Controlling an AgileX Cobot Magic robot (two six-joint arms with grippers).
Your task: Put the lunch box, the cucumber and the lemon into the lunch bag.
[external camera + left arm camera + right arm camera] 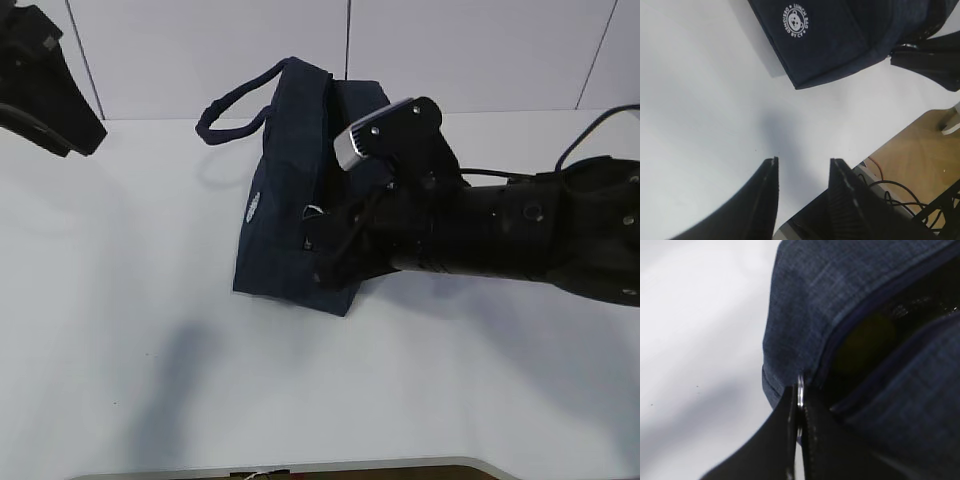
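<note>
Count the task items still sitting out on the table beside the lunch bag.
0. The white table around the lunch bag shows no loose item. A yellowish shape shows inside the bag's opening in the right wrist view; anything else may be hidden inside.

The lunch bag [285, 215] is dark navy woven cloth, matt, with a fine heathered weave that shows plainly in the right wrist view; its loop handle [232, 108] is the same soft fabric. A round white logo [796, 22] is printed flat on the cloth. The zipper's ring pull [800, 390] is thin bright metal with a shine. The right pincer [799, 440] has matt black fingers, plastic-looking, finely ribbed along the inner edge; the left pincer [802, 192] has the same dull black ribbed pads. The counter [150, 330] is white, smooth and faintly glossy. A lower surface [920, 160] beyond its edge looks like pale matt wood
</note>
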